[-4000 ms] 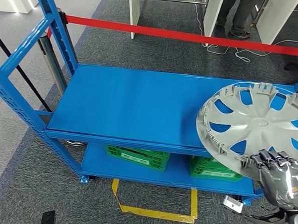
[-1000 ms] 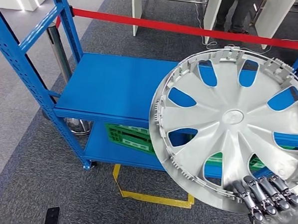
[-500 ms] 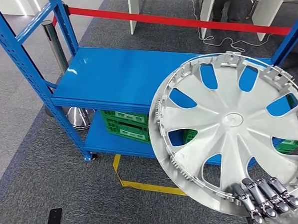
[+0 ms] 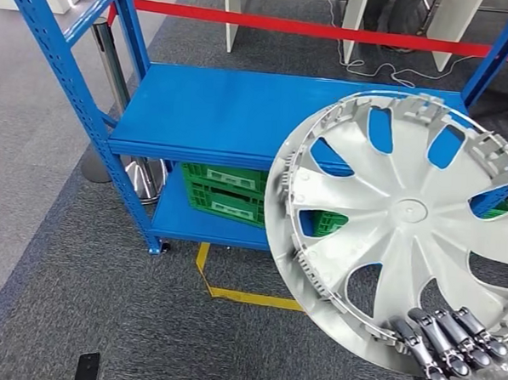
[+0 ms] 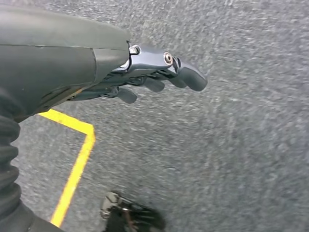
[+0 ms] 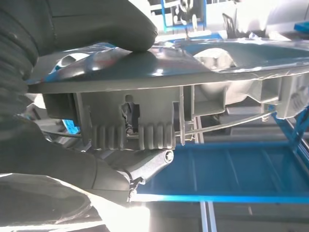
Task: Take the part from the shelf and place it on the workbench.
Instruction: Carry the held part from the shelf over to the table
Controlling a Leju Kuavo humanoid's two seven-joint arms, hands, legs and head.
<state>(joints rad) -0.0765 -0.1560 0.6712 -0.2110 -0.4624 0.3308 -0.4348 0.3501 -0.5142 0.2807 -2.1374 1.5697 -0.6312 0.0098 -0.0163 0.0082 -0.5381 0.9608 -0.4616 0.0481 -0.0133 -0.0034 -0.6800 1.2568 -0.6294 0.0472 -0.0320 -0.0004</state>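
Blue shelf sits bare behind; the right hand fingers pinch the hubcap rim, off the shelf, counter trip left. Left hand hangs with fingers loosely apart, holding nothing.

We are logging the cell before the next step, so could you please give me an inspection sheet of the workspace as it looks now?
Surface: blue shelf, its top deck bare; no workbench seen.
Job's things: silver wheel cover, off the shelf and tilted, held at its lower rim.
Clutter: green crates on the lower deck; a small dark object on the carpet.
Hands: right hand grips the wheel cover's rim; left hand hangs over the carpet, holding nothing.
Cables: a white cable on the floor behind the shelf.
Surroundings: grey carpet, yellow floor tape, red barrier tape, a chrome stanchion.
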